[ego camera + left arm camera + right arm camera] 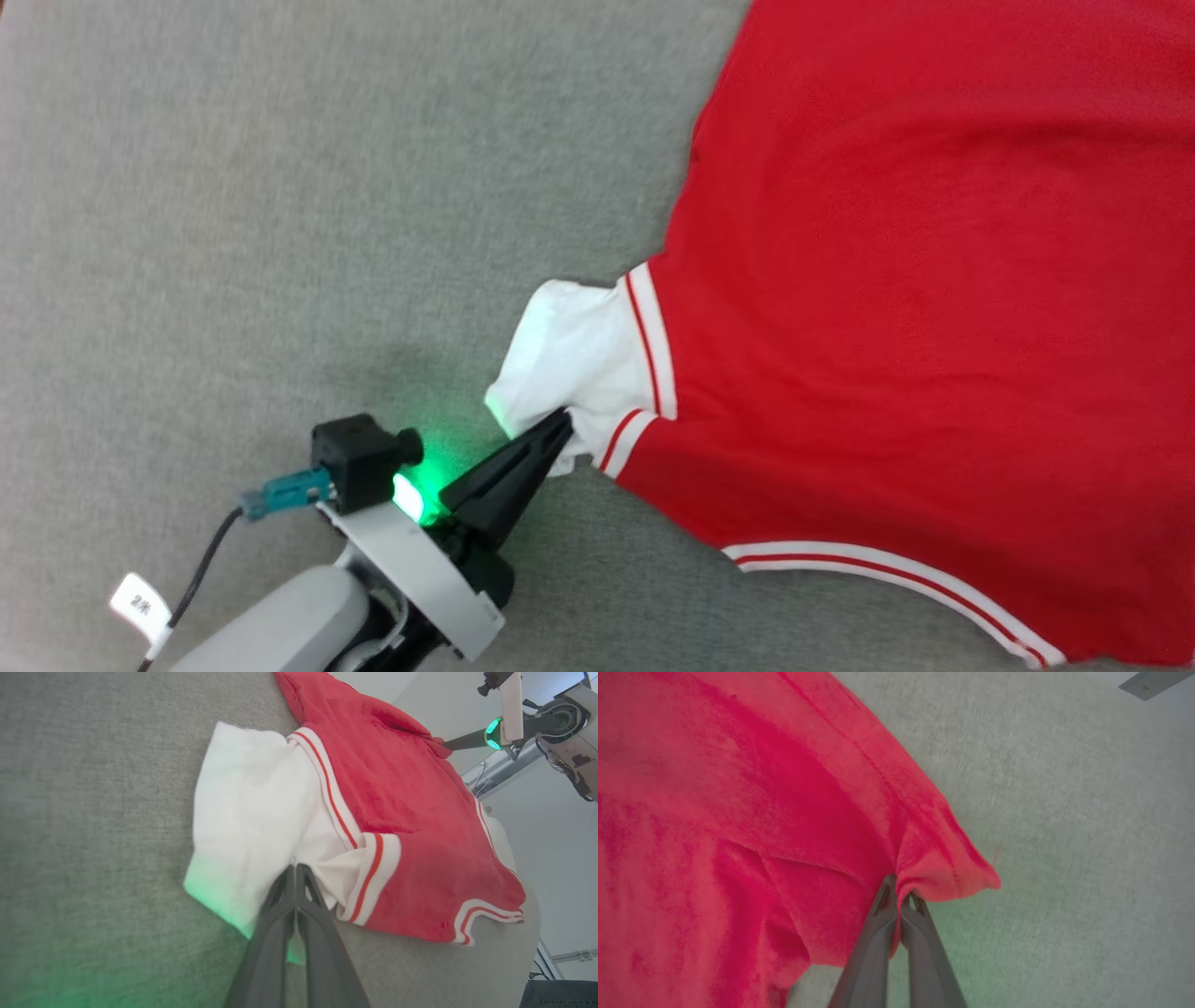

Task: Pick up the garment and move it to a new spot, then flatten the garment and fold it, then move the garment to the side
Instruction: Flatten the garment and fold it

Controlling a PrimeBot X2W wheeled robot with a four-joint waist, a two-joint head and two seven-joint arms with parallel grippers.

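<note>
The garment (896,280) is a red shirt with white sleeves and red-and-white trim, spread over the grey surface on the right of the head view. My left gripper (563,420) is shut on the white sleeve (579,355) near its armhole trim. In the left wrist view the dark fingers (280,914) pinch the sleeve (252,812) of the garment (402,812), and my right gripper (444,744) reaches the garment's far edge. The right wrist view shows my right gripper (899,891) shut on a red corner of the garment (738,812).
Grey carpet-like tabletop (280,187) stretches to the left and front of the shirt. A cable and white tag (140,602) hang by my left wrist. The table's far edge and a metal frame (500,770) lie beyond the shirt.
</note>
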